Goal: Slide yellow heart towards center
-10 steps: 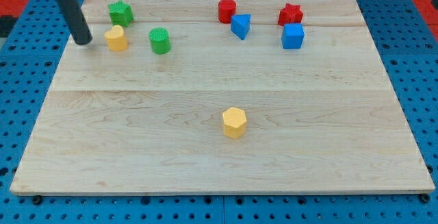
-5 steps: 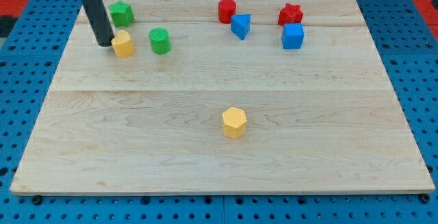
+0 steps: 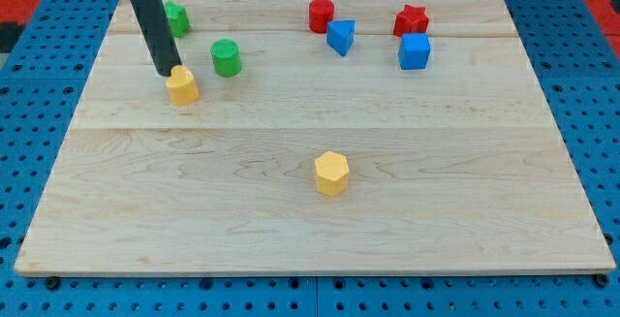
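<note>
The yellow heart [image 3: 182, 86] lies on the wooden board [image 3: 310, 191] at the upper left. My tip [image 3: 165, 72] touches the heart's upper left side; the dark rod rises from there toward the view's top. A yellow hexagon [image 3: 331, 174] sits near the board's middle, far to the heart's lower right.
A green star [image 3: 177, 17] is partly hidden behind the rod. A green cylinder [image 3: 226, 57] stands just right of the heart. A red cylinder [image 3: 321, 15], blue triangle [image 3: 340, 37], red star [image 3: 411, 19] and blue cube [image 3: 414, 51] sit at the upper right.
My tip has moved right and down, met the yellow heart and pushed it down and to the right. The other blocks have not moved.
</note>
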